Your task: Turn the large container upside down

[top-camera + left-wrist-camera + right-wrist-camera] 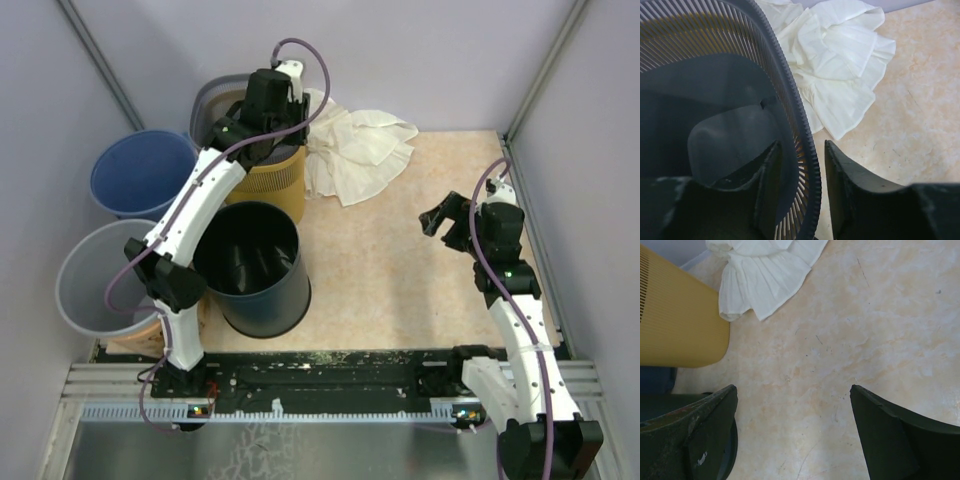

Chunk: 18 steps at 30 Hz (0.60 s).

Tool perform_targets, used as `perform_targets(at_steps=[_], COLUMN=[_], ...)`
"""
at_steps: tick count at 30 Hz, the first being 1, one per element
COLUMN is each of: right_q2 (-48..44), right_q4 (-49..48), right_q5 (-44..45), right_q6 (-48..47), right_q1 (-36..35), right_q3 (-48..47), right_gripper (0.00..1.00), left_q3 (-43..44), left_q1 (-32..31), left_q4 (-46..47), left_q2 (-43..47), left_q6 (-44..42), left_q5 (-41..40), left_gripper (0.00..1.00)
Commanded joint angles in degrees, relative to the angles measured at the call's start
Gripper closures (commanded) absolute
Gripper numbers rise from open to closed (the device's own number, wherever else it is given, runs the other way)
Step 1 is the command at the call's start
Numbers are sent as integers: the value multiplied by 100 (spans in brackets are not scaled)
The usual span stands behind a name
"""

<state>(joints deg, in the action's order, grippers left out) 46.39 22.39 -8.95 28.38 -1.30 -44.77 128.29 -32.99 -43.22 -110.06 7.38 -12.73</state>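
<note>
**Top view:** The yellow bin point(275, 185), judged to be the task's container, stands upright at 11 o'clock on the table point(420, 290). The left gripper point(265, 140) is at its rim. The right gripper point(445, 222) hangs at 3 o'clock.

**Left wrist:** The fingers point(850, 195) straddle the rim point(790, 95), one inside and one outside, not yet clamped. Seat deep and close firmly before tipping, and tip away from the cloth point(840, 60).

**Right wrist:** The right gripper is spread and holds nothing.
</note>
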Motion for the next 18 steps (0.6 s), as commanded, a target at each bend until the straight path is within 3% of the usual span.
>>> perform_targets(at_steps=[1, 7, 12, 18], right_q2=[-64, -104, -95, -115], right_q4=[-223, -289, -309, -963], right_q5=[-145, -241, -330, -1278], right_q6=[32, 12, 41, 258], right_q1=[38, 33, 33, 33], right_q3=[-186, -172, -188, -105], right_gripper=[5, 5, 5, 5], left_q3=[-51, -56, -53, -263], left_q1=[21, 21, 21, 13], left_q4=[-90, -73, -1, 246], left_q2=[-125, -12, 306, 921], left_q6=[-127, -197, -464, -958], left_q5=[-65, -65, -42, 3], left_gripper=[58, 85, 100, 100])
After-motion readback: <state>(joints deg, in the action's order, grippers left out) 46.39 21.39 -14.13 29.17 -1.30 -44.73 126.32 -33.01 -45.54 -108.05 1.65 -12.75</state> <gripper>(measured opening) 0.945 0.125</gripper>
